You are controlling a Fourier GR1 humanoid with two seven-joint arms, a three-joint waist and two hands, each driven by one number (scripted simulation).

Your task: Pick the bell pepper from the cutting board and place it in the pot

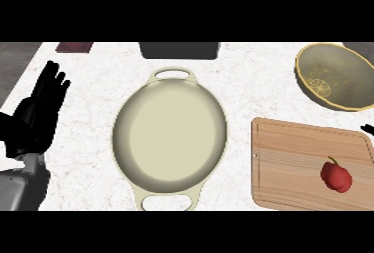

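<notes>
A red bell pepper (336,175) with a green stem lies on the wooden cutting board (292,163) at the lower right. A cream oval pot (169,133) with two loop handles stands in the middle of the counter, nothing inside it. My left hand (36,116) rests at the left edge, open, fingers pointing up, well apart from the pot. Only a small black tip of my right hand (367,129) shows at the right edge, above the board.
A yellow-rimmed bowl (340,76) sits at the back right. A dark box (179,50) stands behind the pot, and a small brown item (75,47) lies at the back left. The counter's left edge runs past my left hand.
</notes>
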